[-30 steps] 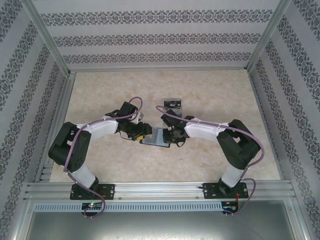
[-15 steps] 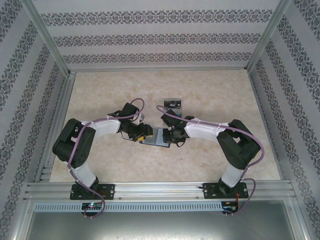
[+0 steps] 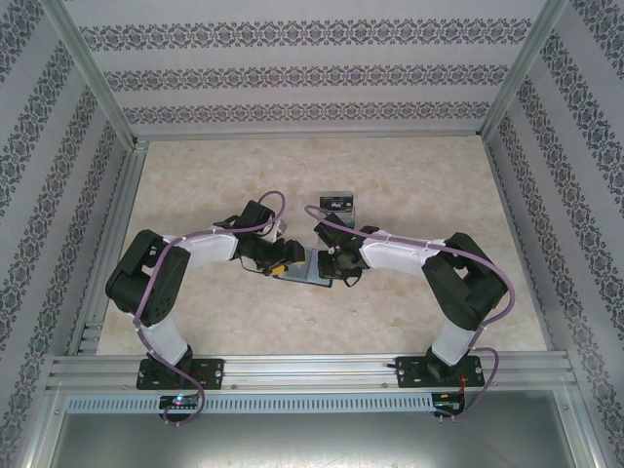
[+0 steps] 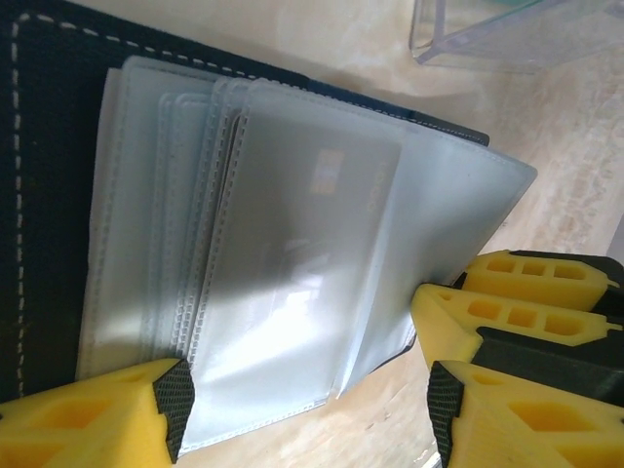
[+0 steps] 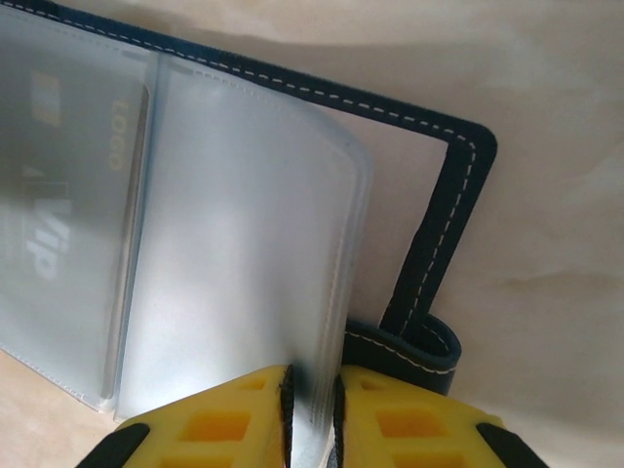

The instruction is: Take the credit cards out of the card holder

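Since a second ago the left arm has drawn its elbow inward and pushed its wrist rightward. The left gripper [image 3: 284, 260] now overlaps the left edge of the card holder [image 3: 312, 271], which lies open at the middle of the table [image 3: 195, 195], and its jaws are wider, standing apart astride the edge of the clear sleeves [image 4: 292, 292]. The right arm has held its pose, elbow folded and forearm reaching left, with the right gripper [image 5: 310, 395] pinched tight on one of those sleeves, while a silvery-grey card [image 4: 312, 224] sits inside a pocket.
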Tool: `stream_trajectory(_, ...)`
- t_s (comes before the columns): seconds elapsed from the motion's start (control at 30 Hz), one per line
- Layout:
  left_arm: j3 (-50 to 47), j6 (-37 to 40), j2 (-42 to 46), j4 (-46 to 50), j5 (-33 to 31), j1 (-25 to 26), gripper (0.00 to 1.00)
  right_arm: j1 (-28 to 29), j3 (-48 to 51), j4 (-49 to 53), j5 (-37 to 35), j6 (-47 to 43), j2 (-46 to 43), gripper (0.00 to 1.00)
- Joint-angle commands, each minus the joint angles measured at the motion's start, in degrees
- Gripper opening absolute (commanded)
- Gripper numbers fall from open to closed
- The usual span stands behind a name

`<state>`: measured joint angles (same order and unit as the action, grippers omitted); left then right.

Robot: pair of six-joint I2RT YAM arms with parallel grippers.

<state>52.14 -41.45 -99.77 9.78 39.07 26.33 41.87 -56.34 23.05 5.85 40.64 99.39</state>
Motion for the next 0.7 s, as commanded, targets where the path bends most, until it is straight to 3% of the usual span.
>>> stream_trajectory(0.0,0.5,-1.6,-2.4,-5.4,3.7,2.5,0.69,0.3,1.3,-0.2,0.9,1.2,2.3,0.21)
stream_trajectory(0.67,0.7,-3.8,-0.6,-10.1,7.9,2.9,0.68,0.2,2.1,-0.4,0.9,1.9,2.1,0.21)
